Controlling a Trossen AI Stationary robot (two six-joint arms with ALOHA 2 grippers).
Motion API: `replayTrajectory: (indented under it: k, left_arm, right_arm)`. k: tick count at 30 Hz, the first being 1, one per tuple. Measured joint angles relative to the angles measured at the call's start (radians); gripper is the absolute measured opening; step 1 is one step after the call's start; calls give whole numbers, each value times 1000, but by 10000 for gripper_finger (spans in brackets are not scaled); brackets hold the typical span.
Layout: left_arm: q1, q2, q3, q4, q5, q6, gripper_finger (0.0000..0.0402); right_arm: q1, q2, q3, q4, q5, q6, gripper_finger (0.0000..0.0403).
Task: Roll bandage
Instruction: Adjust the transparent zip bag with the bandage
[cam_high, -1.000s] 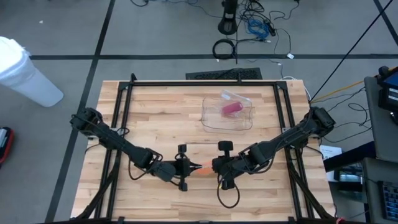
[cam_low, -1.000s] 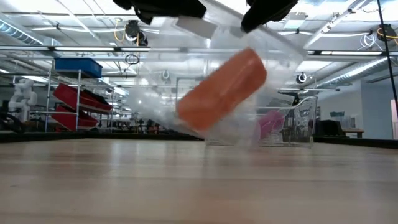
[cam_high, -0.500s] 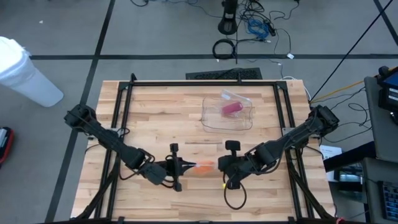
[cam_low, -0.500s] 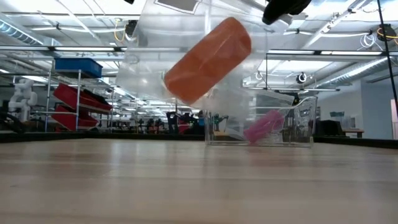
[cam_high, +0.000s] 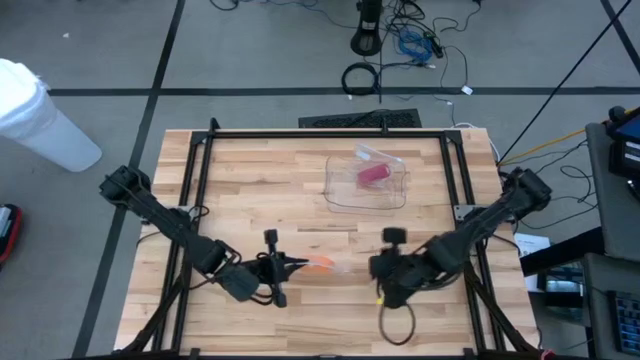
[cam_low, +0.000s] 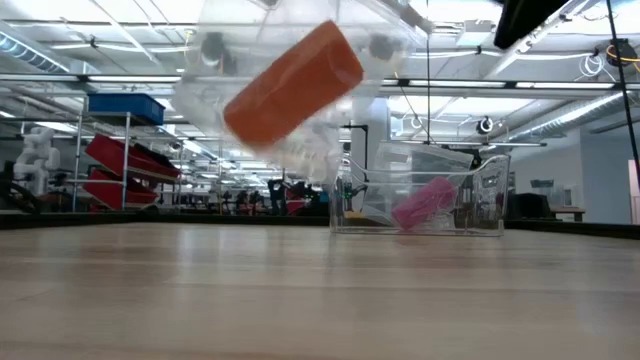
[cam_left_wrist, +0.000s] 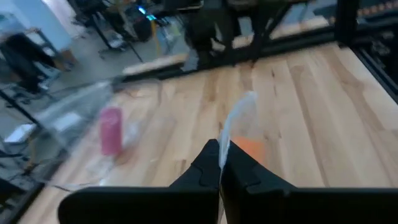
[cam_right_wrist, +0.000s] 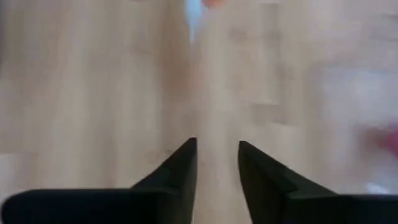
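Observation:
An orange bandage roll (cam_low: 292, 83) sits inside a clear plastic wrapper (cam_low: 300, 60) that hangs above the table near its front middle. My left gripper (cam_high: 285, 265) is shut on the wrapper's left end; the roll (cam_high: 320, 264) shows just right of its fingers. My right gripper (cam_right_wrist: 216, 152) stands open to the right of the wrapper (cam_high: 378, 270), with nothing between its fingers. At the back, a pink roll (cam_high: 372, 174) lies in a clear container (cam_high: 340, 195). My left gripper pinches an edge of the clear wrapper (cam_left_wrist: 231, 127) between its two shut fingers, coming nearly level from the table's left. The wrapper sticks out beyond the fingertips with the orange roll (cam_left_wrist: 252, 148) inside it, tilted and lifted clear of the table.
The clear container (cam_low: 490, 195) with the pink roll (cam_low: 425, 200) stands behind the work spot, just right of the middle. A black frame (cam_high: 200, 160) runs along the table's sides and far edge. Bare wood lies below and in front of the grippers.
My right gripper has opened, let go of the wrapper and drawn away toward the table's right edge. My left gripper has moved toward the left edge and up a little, carrying the wrapped orange roll, which now hangs higher and farther left, still tilted.

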Motion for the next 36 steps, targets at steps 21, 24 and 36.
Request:
replayTrajectory:
  k: [21,24,36]
  left_arm:
    - [-63,-88,1,172,-295,2,0]
    - [-63,-90,1,184,-294,9,0]
    - [-62,-91,1,203,-268,61,0]
  right_arm:
    - [29,-17,-761,1767,419,-325,160]
    - [-49,-17,-810,1877,264,-344,160]
    - [-235,52,-710,1874,-132,-331,160]
